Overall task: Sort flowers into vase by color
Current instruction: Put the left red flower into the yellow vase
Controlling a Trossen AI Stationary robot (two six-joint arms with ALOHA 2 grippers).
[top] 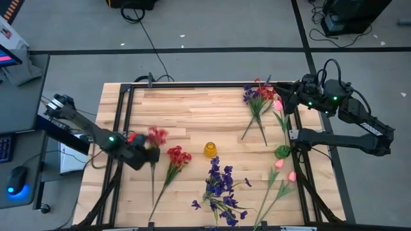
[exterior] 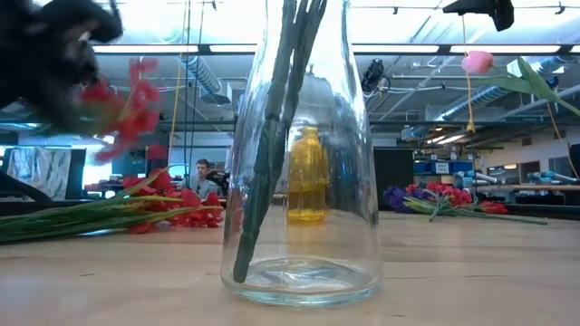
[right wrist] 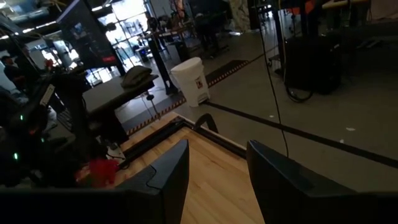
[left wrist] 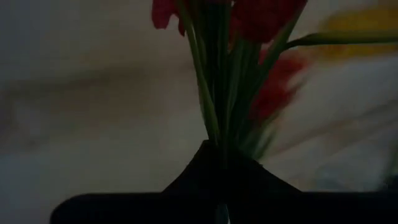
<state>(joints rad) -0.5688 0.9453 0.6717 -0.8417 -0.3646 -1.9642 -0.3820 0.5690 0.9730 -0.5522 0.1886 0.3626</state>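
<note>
We are carrying a red sprig (top: 156,135) in our left gripper (top: 145,156), its jaws closed on the green stems, low over the counter (top: 192,109) near its left edge. Judging by this, the sorting is mid-way: next we need to bring the stems upright over a vase mouth and lower them in. Our right gripper (right wrist: 214,168) is waiting over the far right corner with jaws parted and empty, a pink bud (top: 278,104) just beside it. The clear glass vase (exterior: 299,181) is holding purple flowers; the small yellow vase (top: 210,149) looks empty. Another red sprig (top: 177,157), a purple sprig (top: 220,186) and more pink buds (top: 286,170) are lying on the counter.
</note>
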